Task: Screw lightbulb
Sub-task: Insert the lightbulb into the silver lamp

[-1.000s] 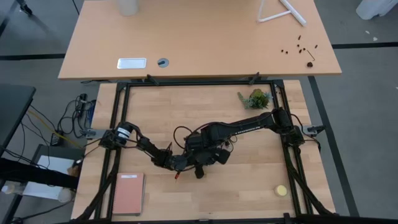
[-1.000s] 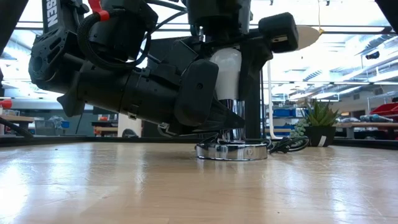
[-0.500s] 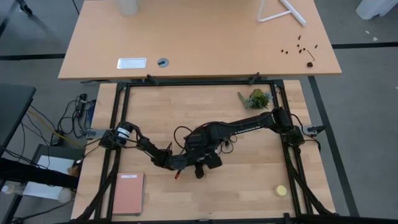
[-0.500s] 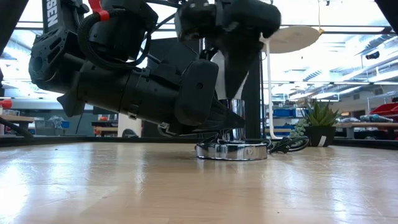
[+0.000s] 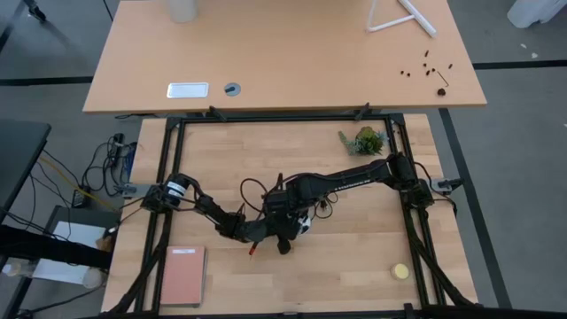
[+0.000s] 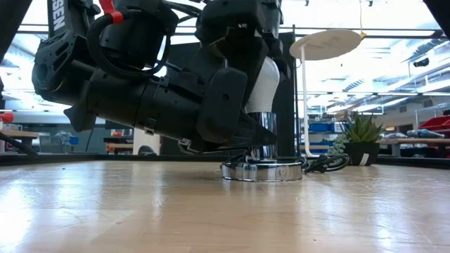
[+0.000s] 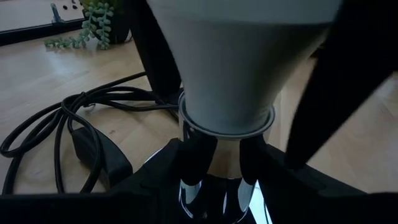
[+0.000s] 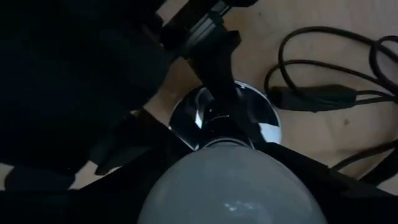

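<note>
The white lightbulb (image 6: pixel 268 83) stands upright, its narrow end down in a chrome socket (image 6: pixel 263 133) on a round chrome base (image 6: pixel 261 171). The base rests on the wooden table near its middle. My right gripper (image 8: pixel 236 180) hangs straight above and is shut on the bulb (image 5: pixel 304 227). My left gripper (image 7: pixel 224 163) reaches in almost level from the table's left and is shut on the socket under the bulb (image 7: pixel 227 68). My left gripper pinches the chrome socket's stem (image 7: pixel 225 152) between its two fingers, just below the bulb's neck. The fingers come nearly level from the table's left. The socket stands upright on its base. My right gripper has its two fingers on opposite sides of the bulb's wide white upper part (image 8: pixel 163 193). It comes from above, pointing down. The bulb stays upright with its lower end in the socket.
A black cord (image 7: pixel 62 130) coils on the table just beyond the base. A small green plant (image 5: pixel 363 140) sits at the far right. A yellow round thing (image 5: pixel 400 271) lies near the right front, and a pink pad (image 5: pixel 182 275) at the left front.
My right gripper has rolled about a quarter turn around its downward line while staying in place over the bulb. Whether the bulb has turned with it does not show.
</note>
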